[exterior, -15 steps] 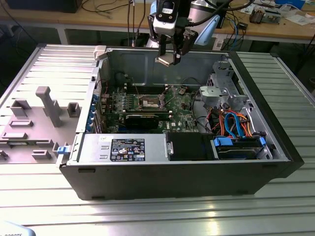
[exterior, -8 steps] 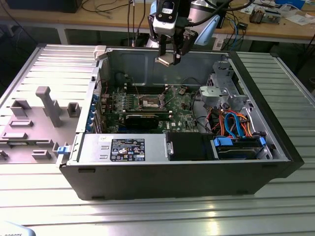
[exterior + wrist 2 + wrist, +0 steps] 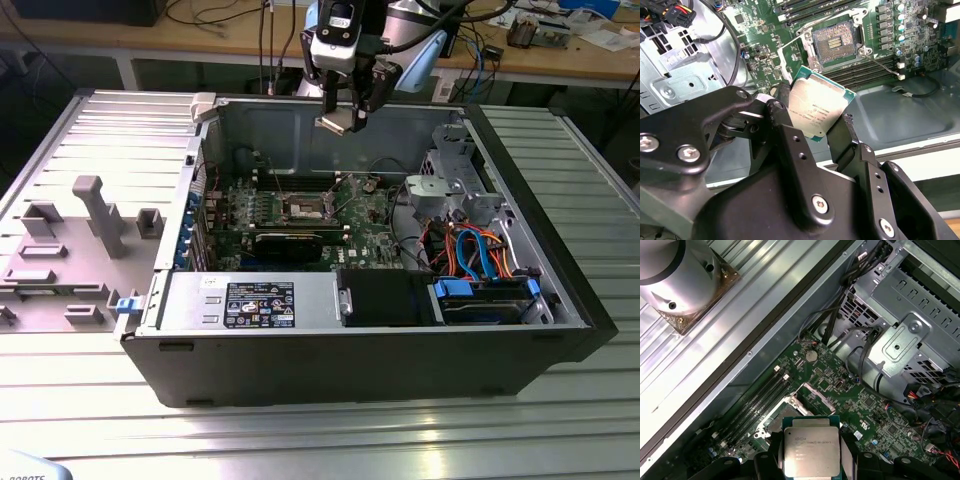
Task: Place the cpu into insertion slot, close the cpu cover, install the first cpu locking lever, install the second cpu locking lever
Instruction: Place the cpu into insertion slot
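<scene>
Chip first: the cpu (image 3: 820,107) was pinched by two opposite edges in the hand (image 3: 816,114), with the fingers (image 3: 780,107) clamped on its rim and the metal lid facing the camera in both wrist views. It hung in the air above the insertion slot (image 3: 836,42), clear of it and a bit tilted, not seated.

My take on handling: it's a light, stiff little plate with a slick metal top. The underside contacts and the socket pins are the fragile bit. So edge grip only, flat faces left alone, and it'd want to go down level rather than corner first.

The slot looked open, with its dark pin field bare. What I took for the cpu cover (image 3: 816,392) stood swung up off one side of the slot. A thin locking lever (image 3: 881,63) lay loose along another side, so nothing sat over the opening. Long black memory slots (image 3: 860,75) ran just beside the slot.

Further from the slot, the graphics card (image 3: 287,245) lay across the board. Beyond that were the silver drive cage (image 3: 900,342) and a bundle of orange and blue cables (image 3: 478,248), well apart from the slot. All of it sat inside the open case (image 3: 400,350) on the ribbed metal counter (image 3: 300,440). The case walls looked like the main thing boxing in the arm.
</scene>
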